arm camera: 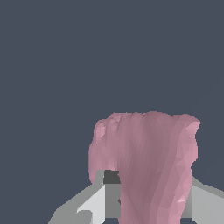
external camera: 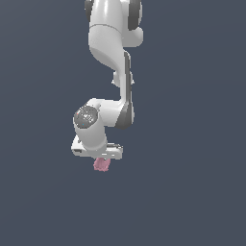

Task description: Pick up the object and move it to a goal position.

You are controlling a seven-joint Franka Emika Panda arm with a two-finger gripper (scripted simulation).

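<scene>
Seemingly mid-grasp: my gripper point(external camera: 101, 161) hangs beneath the white arm point(external camera: 111, 38), and the object point(external camera: 101, 165) pokes out just under it in the exterior view.
Hand: I read the fingers point(arm camera: 101, 199) as pinching the object point(arm camera: 146, 168); the wrist view shows grey fingers flanking the pink lump on both sides, touching it as far as I can tell.
Location: the lump sits between the jaws, against a flat dark blue-grey backdrop; I cannot tell whether it rests on a surface or is off it.
Shape: irregular, with a jagged far edge and faceted vertical ridges, much narrower than the gripper body.
Surface: matte pink, no gloss, so I judge it unlikely to slip.
Handling: it looks small and light, probably stiff; uneven sides may let it twist.
Hold: I would grip the flatter ridged flanks, low on the body.
</scene>
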